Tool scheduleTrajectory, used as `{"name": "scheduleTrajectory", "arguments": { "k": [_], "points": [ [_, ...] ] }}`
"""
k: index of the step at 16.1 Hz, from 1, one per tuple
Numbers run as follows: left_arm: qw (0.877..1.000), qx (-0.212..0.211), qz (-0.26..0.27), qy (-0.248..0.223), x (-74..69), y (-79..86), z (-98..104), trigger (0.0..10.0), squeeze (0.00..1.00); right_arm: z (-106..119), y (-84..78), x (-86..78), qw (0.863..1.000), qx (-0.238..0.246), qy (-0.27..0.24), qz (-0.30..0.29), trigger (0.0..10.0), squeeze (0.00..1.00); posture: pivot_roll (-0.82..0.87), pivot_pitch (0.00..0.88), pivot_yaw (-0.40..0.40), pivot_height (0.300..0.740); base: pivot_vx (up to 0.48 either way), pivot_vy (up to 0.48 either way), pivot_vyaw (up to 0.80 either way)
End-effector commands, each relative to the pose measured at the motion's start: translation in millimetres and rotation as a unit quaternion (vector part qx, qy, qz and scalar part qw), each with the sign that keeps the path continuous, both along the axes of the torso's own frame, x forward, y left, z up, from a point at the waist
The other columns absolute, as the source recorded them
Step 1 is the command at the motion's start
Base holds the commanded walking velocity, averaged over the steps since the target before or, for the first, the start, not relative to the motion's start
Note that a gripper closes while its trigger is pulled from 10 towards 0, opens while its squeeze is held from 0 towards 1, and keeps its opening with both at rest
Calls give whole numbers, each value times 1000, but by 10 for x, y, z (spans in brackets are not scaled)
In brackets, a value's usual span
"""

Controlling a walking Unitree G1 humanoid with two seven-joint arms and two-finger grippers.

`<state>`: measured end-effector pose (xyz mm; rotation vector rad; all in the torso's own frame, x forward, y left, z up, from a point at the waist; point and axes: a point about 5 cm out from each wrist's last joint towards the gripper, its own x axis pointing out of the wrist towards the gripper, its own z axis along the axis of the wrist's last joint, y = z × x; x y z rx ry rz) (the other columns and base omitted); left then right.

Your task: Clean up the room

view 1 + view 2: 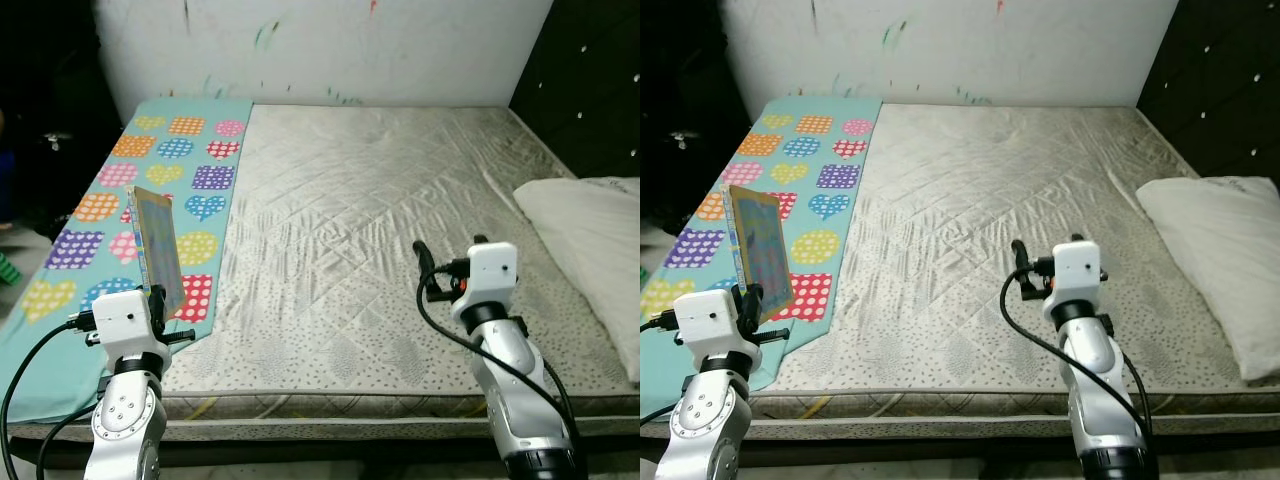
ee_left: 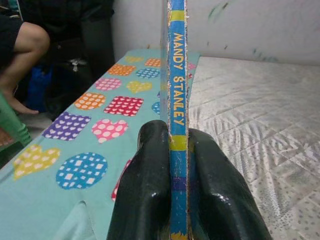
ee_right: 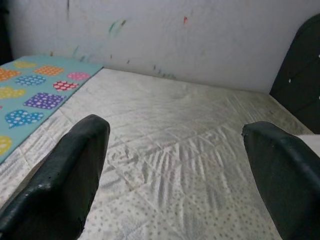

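Observation:
My left gripper [image 1: 157, 296] is shut on a thin children's book [image 1: 159, 244] and holds it upright over the near left corner of the bed. In the left wrist view the blue spine [image 2: 178, 100] reads MANDY STANLEY and sits pinched between the two black fingers [image 2: 150, 185]. My right gripper [image 1: 450, 258] hovers open above the middle front of the bare mattress [image 1: 380, 190], with nothing between its fingers [image 3: 70, 175].
A teal sheet with coloured hearts [image 1: 170, 170] covers the bed's left strip. A white pillow [image 1: 590, 250] lies at the right edge. A marked white wall [image 1: 330, 45] and dark headboard [image 1: 590, 80] stand behind. A person's leg [image 2: 25, 50] is beside the bed on the left.

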<state>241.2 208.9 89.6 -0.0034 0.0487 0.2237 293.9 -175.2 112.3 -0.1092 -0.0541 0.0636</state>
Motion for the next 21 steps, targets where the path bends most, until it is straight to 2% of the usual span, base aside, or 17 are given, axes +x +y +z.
{"name": "scheduleTrajectory", "arguments": {
  "k": [1, 3, 6, 11, 16, 17, 19, 21],
  "points": [
    [999, 8, -27, -29, 88, -78, 146, 10000, 0, 47, -21, 7, 1000, -5, -3, 0, 10000, 0, -169, 0, -13, 740, 0, 0, 0],
    [999, 13, -33, -36, 105, -83, 166, 10000, 0, 107, 2, 34, 1000, -13, -11, 16, 10000, 0, -161, 0, -18, 740, 0, 0, 0],
    [999, 7, -8, -38, 96, -55, 187, 10000, 0, 68, -66, 104, 1000, -4, -2, -1, 10000, 0, -113, 0, -6, 740, 0, 0, 0],
    [999, 6, -16, -33, 74, -13, 156, 10000, 0, 9, 1, 74, 1000, 8, -3, -7, 10000, 0, -123, 0, 16, 740, 0, 0, 0],
    [999, -18, -28, -29, 130, -164, 77, 10000, 0, 77, -101, 86, 1000, -10, -11, -10, 10000, 0, -220, 0, 12, 740, 0, 0, 0],
    [999, -24, -33, -25, 169, -194, 33, 10000, 0, 171, -128, 95, 999, -19, -27, -12, 10000, 0, -263, 0, 26, 740, 0, 0, 0],
    [998, -31, -44, -28, 203, -234, 71, 10000, 0, 213, -202, 11, 999, -23, -33, -27, 10000, 0, -292, 0, 51, 740, 0, 0, 0],
    [998, -28, -57, -22, 180, -251, 54, 10000, 0, 109, -274, -123, 999, -19, -16, -47, 10000, 0, -302, 0, 66, 740, 0, 0, 0]
  ]
}}
